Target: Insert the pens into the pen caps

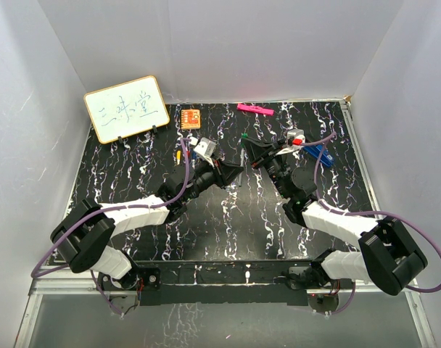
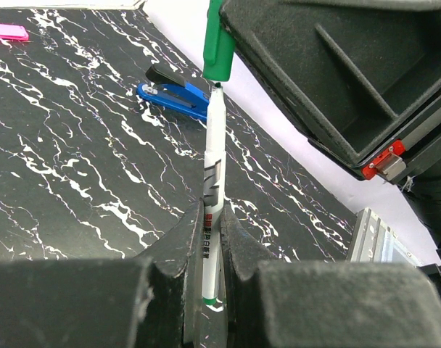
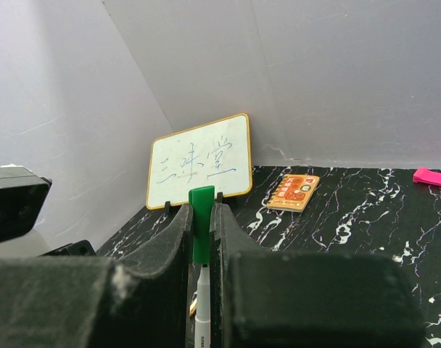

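My left gripper [image 2: 212,217] is shut on a white pen [image 2: 214,167] with a green end, and the pen sticks out past the fingertips. My right gripper [image 3: 201,214] is shut on a green pen cap [image 3: 202,197], whose open end faces the pen. The pen's nib sits right at the mouth of the green pen cap [image 2: 219,43], in line with it. In the right wrist view the white pen [image 3: 203,308] shows below the cap, between the fingers. From above, the left gripper [image 1: 235,172] and the right gripper [image 1: 248,149] meet tip to tip over mid-table. A yellow-tipped pen [image 1: 178,154] lies behind the left arm.
A small whiteboard [image 1: 126,109] stands at the back left, with an orange notebook [image 1: 191,117] beside it. A pink marker [image 1: 254,109] lies along the back edge. A blue stapler-like object [image 2: 173,96] rests near the right arm. White walls enclose the table.
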